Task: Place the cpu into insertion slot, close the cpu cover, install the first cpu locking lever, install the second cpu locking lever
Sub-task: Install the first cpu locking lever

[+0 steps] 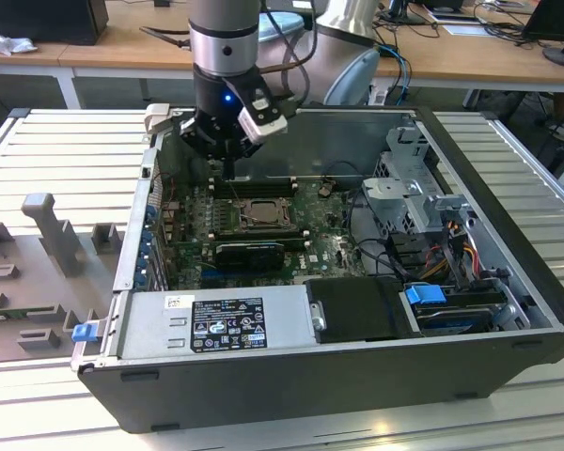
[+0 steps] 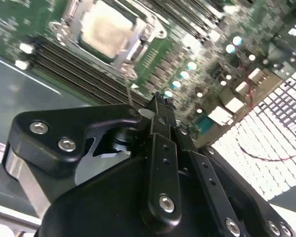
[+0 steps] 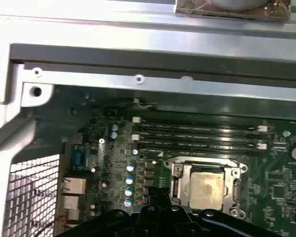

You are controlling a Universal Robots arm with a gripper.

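The cpu (image 3: 207, 187) shows its pale beige face in the insertion slot (image 3: 202, 160) on the green board, and it appears again in the second wrist view (image 2: 107, 29). The grey cpu cover (image 3: 178, 183) lies flat around it as a frame (image 2: 132, 49). In the exterior view the socket (image 1: 254, 212) sits mid-board inside the open case. My gripper (image 1: 227, 171) hangs just behind it, over the memory slots. Its black fingers (image 2: 160, 106) are pressed together, with nothing seen between them. A thin metal lever rod (image 2: 129, 91) rises beside the fingertips.
Long black memory slots (image 3: 197, 129) run behind the socket. A long black card (image 1: 249, 252) lies in front of it. The power supply (image 1: 216, 324), a drive cage (image 1: 414, 197) with cables and the case walls (image 1: 136, 225) hem in the board.
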